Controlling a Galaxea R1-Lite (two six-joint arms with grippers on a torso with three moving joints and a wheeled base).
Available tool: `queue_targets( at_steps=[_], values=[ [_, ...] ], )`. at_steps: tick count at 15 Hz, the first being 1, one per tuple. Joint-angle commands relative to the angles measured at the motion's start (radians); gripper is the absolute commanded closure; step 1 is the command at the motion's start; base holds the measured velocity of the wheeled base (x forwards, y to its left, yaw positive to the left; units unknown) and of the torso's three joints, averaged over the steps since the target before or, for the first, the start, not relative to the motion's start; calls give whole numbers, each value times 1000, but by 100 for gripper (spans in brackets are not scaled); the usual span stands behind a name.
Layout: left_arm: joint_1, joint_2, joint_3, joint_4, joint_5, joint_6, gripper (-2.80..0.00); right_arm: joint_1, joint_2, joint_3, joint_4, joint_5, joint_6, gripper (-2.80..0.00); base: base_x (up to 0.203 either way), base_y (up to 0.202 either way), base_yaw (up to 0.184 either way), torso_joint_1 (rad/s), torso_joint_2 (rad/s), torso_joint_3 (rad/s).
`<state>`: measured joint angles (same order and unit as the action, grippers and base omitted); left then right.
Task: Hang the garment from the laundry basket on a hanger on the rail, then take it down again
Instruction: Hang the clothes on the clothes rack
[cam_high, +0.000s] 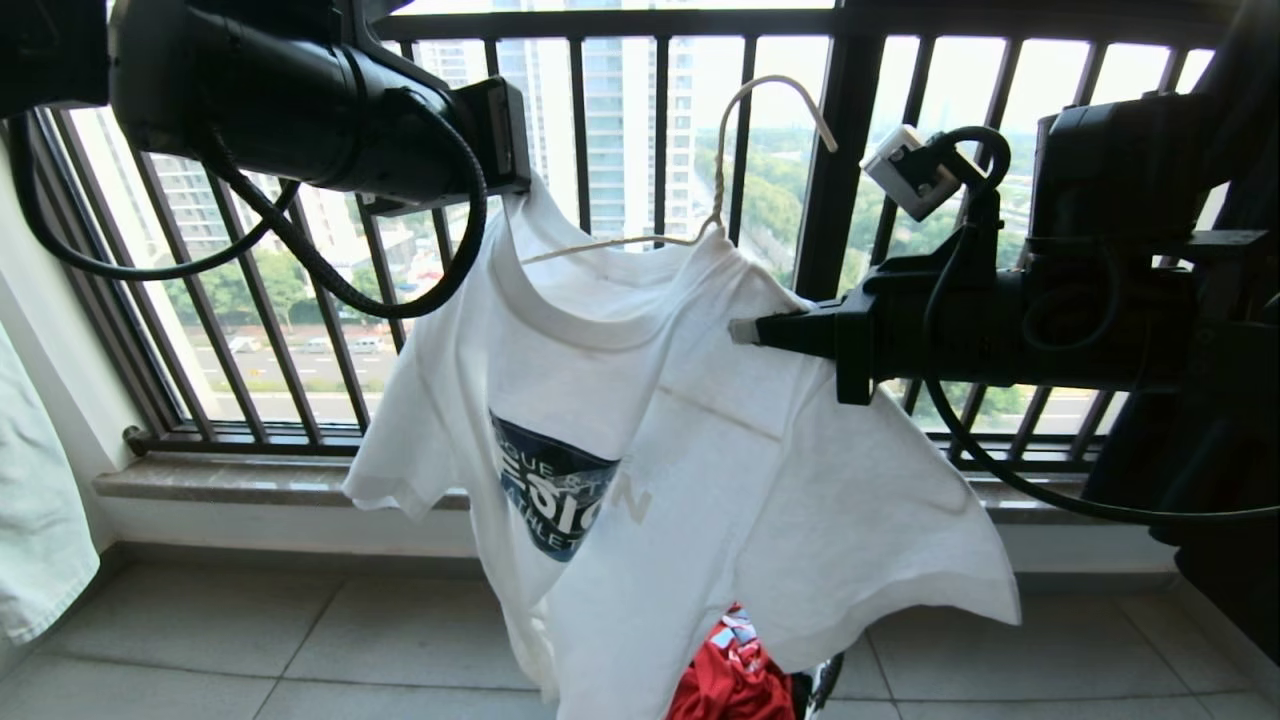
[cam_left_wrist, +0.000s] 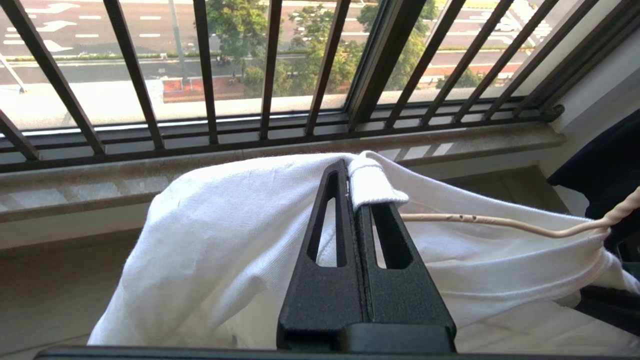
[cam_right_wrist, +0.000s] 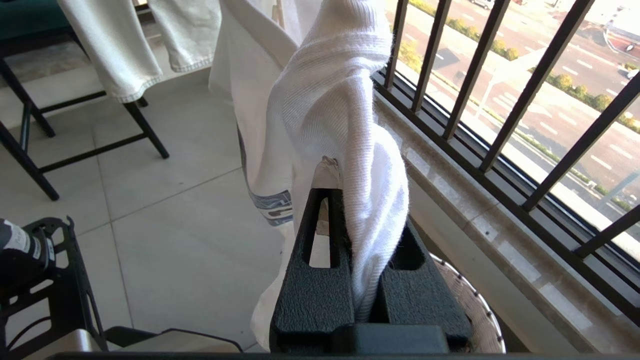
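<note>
- One white T-shirt (cam_high: 640, 420), printed with a single navy chest graphic (cam_high: 555, 495).
- One thin beige wire hanger (cam_high: 720, 170).
- Two black grippers: the left gripper (cam_left_wrist: 356, 165) and the right gripper (cam_high: 745, 330).
- One red garment (cam_high: 730, 675) low on the floor.
- One round woven basket (cam_right_wrist: 475, 310), only partly seen.
- One barred window railing (cam_high: 660, 120).
- Two pale cloths (cam_right_wrist: 140, 40) hanging side by side.

White T-shirt (cam_high: 700, 450) — navy graphic; beige hanger (cam_high: 720, 170)
</note>
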<state>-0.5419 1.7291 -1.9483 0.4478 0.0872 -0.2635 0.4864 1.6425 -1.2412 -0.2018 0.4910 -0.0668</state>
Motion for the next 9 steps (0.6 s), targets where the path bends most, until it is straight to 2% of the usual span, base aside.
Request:
queue_targets(
  at_steps=[1, 4, 7, 9],
  values=[
    [-25, 19, 0, -58, -45, 11, 0, -19, -20, 64, -44, 61, -9, 0, 0, 0, 0, 0, 0, 0],
    [-84, 16, 0, -58, -47, 32, 0, -40, -22, 62, -57, 69, -7, 0, 0, 0, 0, 0, 0, 0],
    [-105, 12, 0, -63, -40, 33, 0, -42, -40, 66, -70, 82, -3, 0, 0, 0, 0, 0, 0, 0],
    [-108, 13, 0, -63, -40, 35, 0, -42, -64, 78, -70, 139, 31, 0, 0, 0, 0, 0, 0, 0]
  ],
)
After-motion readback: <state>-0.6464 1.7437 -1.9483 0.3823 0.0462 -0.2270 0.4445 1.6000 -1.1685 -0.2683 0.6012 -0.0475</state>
